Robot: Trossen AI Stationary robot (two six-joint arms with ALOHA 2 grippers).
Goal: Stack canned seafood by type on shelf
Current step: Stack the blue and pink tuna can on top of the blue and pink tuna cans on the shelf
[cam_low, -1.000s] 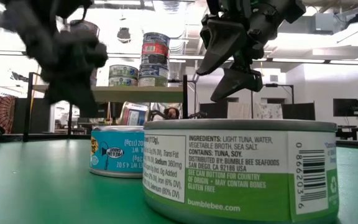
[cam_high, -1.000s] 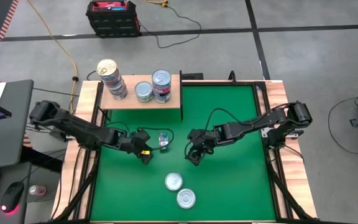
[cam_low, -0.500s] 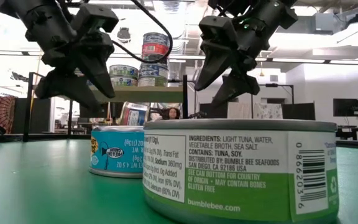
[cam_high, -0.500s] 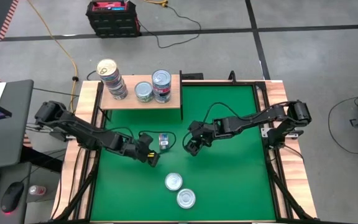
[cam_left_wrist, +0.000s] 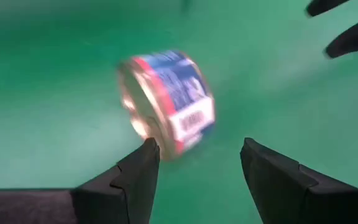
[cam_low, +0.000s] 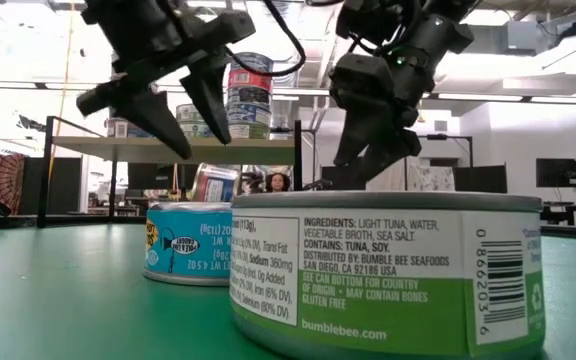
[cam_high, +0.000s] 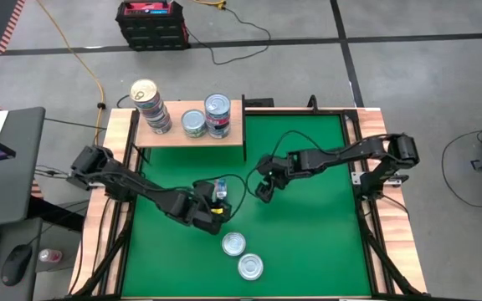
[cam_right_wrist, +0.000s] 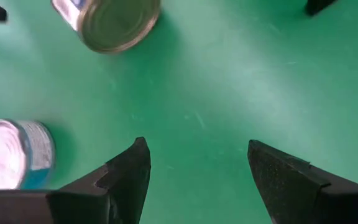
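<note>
On the shelf (cam_high: 174, 134) at the mat's far left stand a tall stack of tins (cam_high: 149, 104), a single tin (cam_high: 193, 123) and a short stack (cam_high: 217, 113). One blue-and-red tin (cam_high: 220, 189) (cam_left_wrist: 166, 102) lies on its side mid-mat. Just short of it, on its near side, my left gripper (cam_high: 212, 213) (cam_left_wrist: 197, 155) stands open. My right gripper (cam_high: 262, 192) (cam_right_wrist: 197, 155) hovers open to that tin's right, nothing between its fingers. Two upright tins (cam_high: 233, 244) (cam_high: 250, 267) stand nearer the front edge; in the low view they are the blue tin (cam_low: 188, 243) and the green one (cam_low: 388, 275).
The green mat (cam_high: 308, 242) has free room on its right half and its near left. The shelf has no room for another tin at its right end (cam_high: 234, 134). A black crate (cam_high: 149, 21) and cables lie on the floor beyond the table.
My left gripper has swung toward the table's right and near edges, to the near side of the tipped tin, and has opened. My right gripper has drawn back a little toward the far edge and turned. The tins have stayed put.
</note>
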